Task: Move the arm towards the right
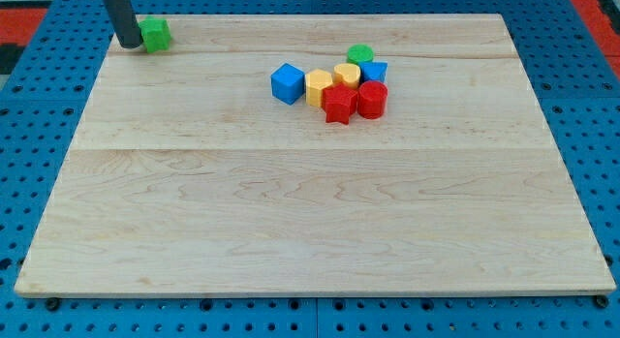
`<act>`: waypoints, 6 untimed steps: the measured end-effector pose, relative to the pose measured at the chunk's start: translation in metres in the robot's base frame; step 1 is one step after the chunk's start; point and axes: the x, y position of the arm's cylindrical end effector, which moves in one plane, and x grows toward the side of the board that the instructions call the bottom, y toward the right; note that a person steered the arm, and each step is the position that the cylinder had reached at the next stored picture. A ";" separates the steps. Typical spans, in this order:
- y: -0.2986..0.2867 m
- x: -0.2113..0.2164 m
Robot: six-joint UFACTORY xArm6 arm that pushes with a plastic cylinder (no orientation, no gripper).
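My tip rests on the wooden board at the view's top left corner. It touches the left side of a green block. A cluster of blocks lies at the view's top centre: a blue cube on its left, a yellow hexagonal block, a yellow heart-shaped block, a green round block, a blue block, a red star-shaped block and a red cylinder. The cluster is far to the right of my tip.
The board lies on a blue perforated table that shows on all sides. The rod rises out of the view's top edge.
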 end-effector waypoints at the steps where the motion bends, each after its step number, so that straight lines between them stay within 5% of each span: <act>1: -0.006 0.026; 3: 0.082 0.043; 6: 0.262 -0.018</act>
